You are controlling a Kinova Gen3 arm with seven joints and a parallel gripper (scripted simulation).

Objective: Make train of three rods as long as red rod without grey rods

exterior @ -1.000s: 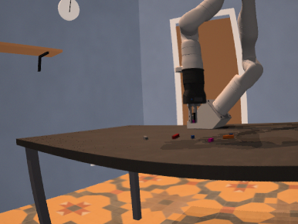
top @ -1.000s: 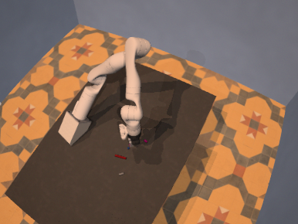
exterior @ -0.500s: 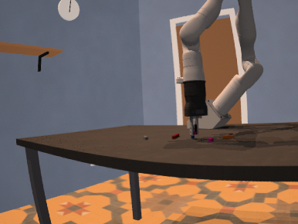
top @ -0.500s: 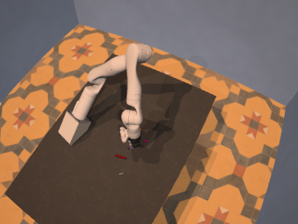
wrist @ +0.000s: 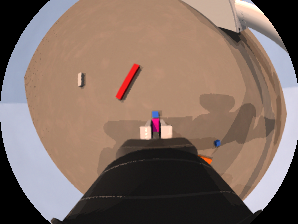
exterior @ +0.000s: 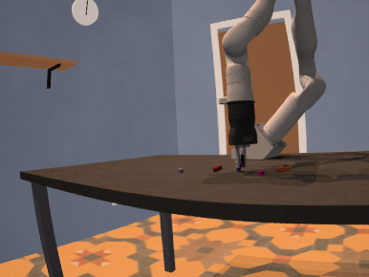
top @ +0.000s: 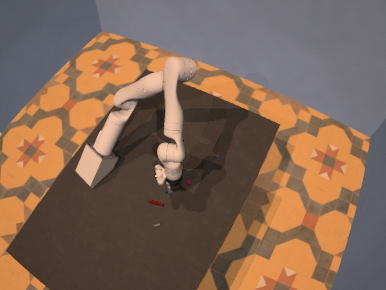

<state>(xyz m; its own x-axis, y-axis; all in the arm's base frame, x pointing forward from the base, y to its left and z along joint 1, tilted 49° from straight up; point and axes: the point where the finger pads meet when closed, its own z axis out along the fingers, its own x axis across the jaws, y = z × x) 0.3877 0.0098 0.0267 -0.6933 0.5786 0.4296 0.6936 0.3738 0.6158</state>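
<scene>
Dark mottled tabletop (top: 100,225) (exterior: 119,183) (wrist: 175,50), slender red rod (top: 156,203) (exterior: 217,168) (wrist: 128,81).

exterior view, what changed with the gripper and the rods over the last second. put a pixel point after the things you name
The gripper (top: 169,189) (exterior: 239,167) (wrist: 155,126) moved down to the table, bringing its magenta rod (exterior: 242,164) (wrist: 155,123) in beside the blue rod (top: 167,192) (exterior: 238,169) (wrist: 155,114). Nothing was visibly let go. The red rod (top: 156,203) (exterior: 217,168) (wrist: 128,81), grey rod (top: 157,225) (exterior: 180,170) (wrist: 81,79) and orange rod (top: 182,168) (exterior: 283,168) (wrist: 205,160) stayed put.
</scene>
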